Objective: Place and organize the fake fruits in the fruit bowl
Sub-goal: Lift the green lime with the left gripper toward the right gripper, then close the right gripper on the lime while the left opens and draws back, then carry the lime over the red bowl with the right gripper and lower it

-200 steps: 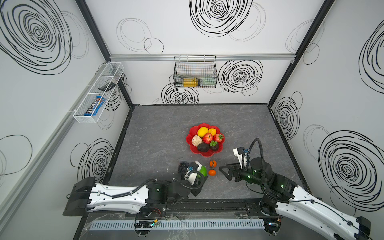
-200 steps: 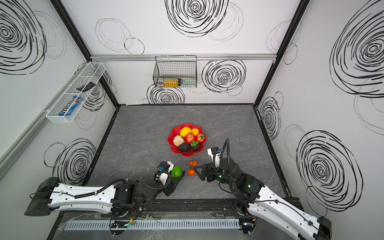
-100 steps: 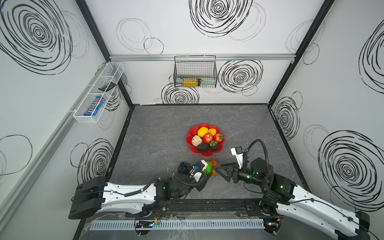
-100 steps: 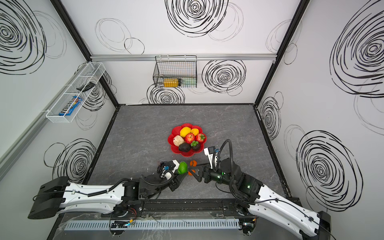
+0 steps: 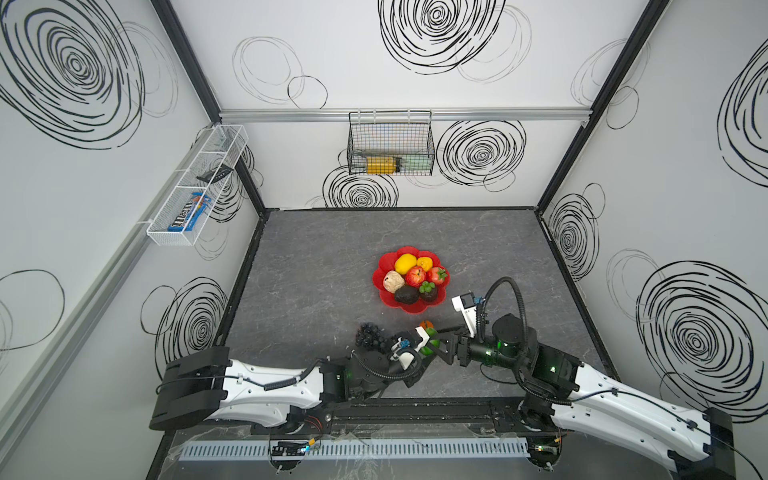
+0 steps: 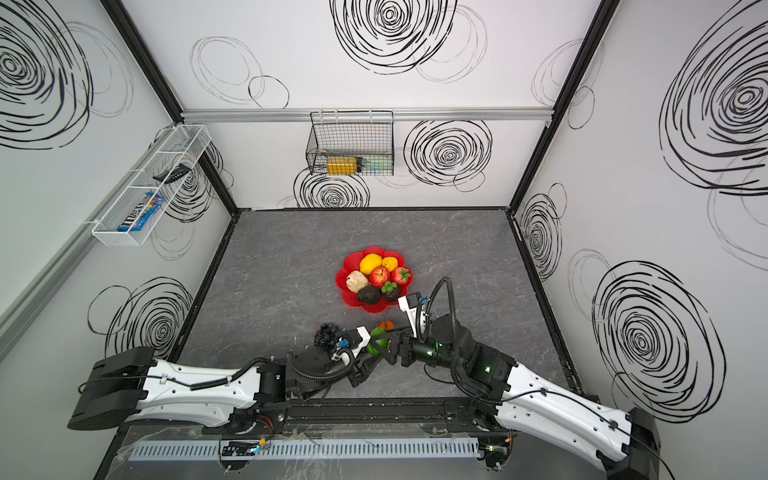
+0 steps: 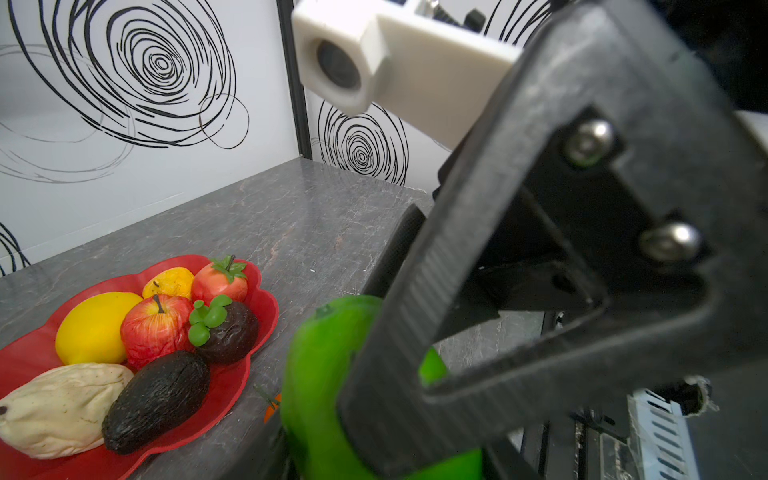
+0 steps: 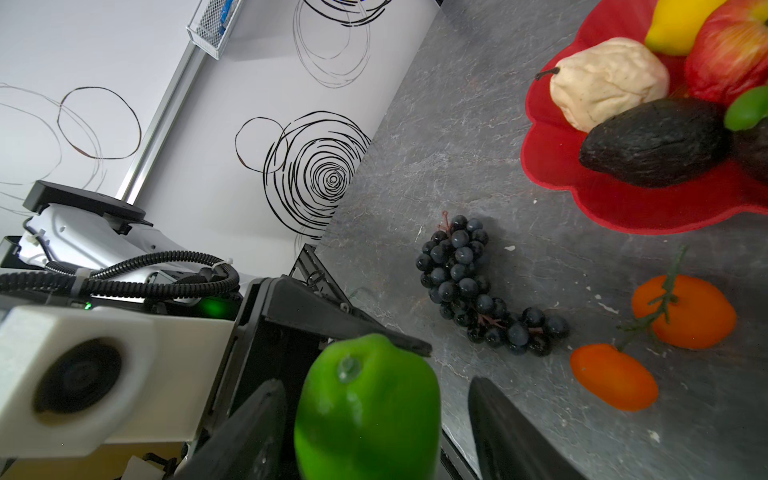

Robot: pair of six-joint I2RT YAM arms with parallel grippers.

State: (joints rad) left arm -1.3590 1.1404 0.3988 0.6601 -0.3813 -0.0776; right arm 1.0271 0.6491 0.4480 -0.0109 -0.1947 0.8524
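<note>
My left gripper (image 5: 428, 347) is shut on a green fruit (image 5: 432, 345) (image 8: 365, 407), held above the floor in front of the fruit bowl (image 5: 386, 259). My right gripper (image 8: 374, 436) is open, one finger on either side of that fruit, with a gap showing on at least one side. One left finger (image 8: 374, 330) lies across the fruit's top. The red bowl (image 7: 266, 307) holds a lemon, apple, strawberry, cream lumpy fruit (image 8: 606, 79), avocado (image 8: 652, 141) and others. On the floor lie a dark grape bunch (image 8: 469, 282) and two oranges (image 8: 685, 311) (image 8: 613, 376).
A black wire basket (image 5: 390, 145) with a yellow-labelled bottle hangs on the back wall. A white wire basket (image 5: 195, 187) with a blue packet hangs on the left wall. Both arms meet low at the front, close to the rail (image 5: 415, 411).
My left gripper has carried the green fruit rightward and away from the grapes. My right gripper has moved left until its fingers straddle the fruit, and they have narrowed a little.
</note>
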